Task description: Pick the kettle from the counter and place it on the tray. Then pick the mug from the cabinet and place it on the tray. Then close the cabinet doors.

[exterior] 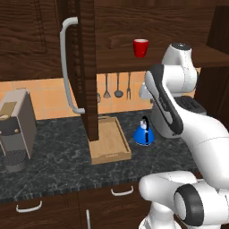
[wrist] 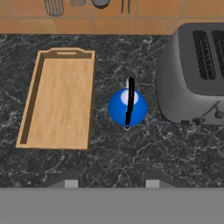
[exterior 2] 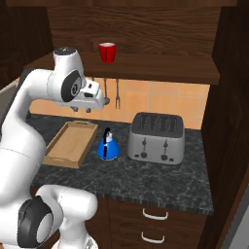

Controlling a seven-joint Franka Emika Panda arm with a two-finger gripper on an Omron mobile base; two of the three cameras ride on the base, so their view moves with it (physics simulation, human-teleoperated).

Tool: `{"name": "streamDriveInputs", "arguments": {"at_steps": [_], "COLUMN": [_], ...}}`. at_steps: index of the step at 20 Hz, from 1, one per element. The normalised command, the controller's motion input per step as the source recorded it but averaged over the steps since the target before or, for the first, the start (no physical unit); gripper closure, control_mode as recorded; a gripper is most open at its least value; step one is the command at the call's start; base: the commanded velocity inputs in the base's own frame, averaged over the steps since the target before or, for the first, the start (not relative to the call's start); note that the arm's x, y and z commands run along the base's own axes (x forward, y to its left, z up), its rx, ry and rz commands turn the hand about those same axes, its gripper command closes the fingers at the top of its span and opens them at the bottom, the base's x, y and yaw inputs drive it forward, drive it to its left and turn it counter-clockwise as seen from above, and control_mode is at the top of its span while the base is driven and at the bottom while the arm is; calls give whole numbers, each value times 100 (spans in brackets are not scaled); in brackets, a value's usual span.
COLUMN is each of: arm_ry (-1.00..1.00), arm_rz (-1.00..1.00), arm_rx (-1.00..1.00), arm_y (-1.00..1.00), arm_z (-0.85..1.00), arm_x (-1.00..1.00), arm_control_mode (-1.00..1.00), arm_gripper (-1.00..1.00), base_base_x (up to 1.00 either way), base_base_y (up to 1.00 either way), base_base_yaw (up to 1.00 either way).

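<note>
**Hovering over the kettle, nothing yet in hand**

Spanning the scene is the counter (exterior 2: 160, 180), dark marbled stone, with the cabinet (exterior: 188, 53) above it standing open, one of the cabinet doors (exterior: 87, 67) swung out toward the camera over the left end of the tray (exterior: 117, 154). A toaster (exterior 2: 156, 138) sits to the right. The tray lies bare on the counter, left of the kettle (wrist: 127, 107); the kettle stands upright just beside the tray, apart from it and close to the toaster. The mug (exterior 2: 107, 52) rests on the cabinet shelf, far and high.

The arm is raised and folded, wrist bent down, so the hand looks straight down on the kettle from well above. The gripper (wrist: 108, 183) is partly open and holds nothing; its two tips frame the stone nearer than the kettle.

Risks, as I judge them: the thin upright handle is a narrow target, so a descent slightly off line could tip the kettle or push it against the toaster. The open door hangs close to the tray and could foul the arm on the carry.
</note>
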Motion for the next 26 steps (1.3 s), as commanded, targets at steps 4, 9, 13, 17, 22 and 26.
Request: {"name": "streamDriveInputs", "arguments": {"at_steps": [4, 9, 13, 17, 22, 26], "arm_ry": [-1, -5, 0, 1, 1, 0], "arm_rz": [0, 0, 0, 0, 0, 0], "arm_rx": [0, -1, -1, -2, 0, 0], "arm_y": [0, -1, -2, -6, -24, -1], "arm_z": [-1, -33, -48, -56, -48, -25], "arm_x": [-11, -45, -28, 1, 11, 21], "arm_control_mode": [-100, -100, -100, -100, -100, -100], "arm_gripper": [-100, -100, -100, -100, -100, -100], "base_base_x": [0, 0, 0, 0, 0, 0], "base_base_y": [0, 0, 0, 0, 0, 0], "base_base_yaw": [0, 0, 0, 0, 0, 0]}}
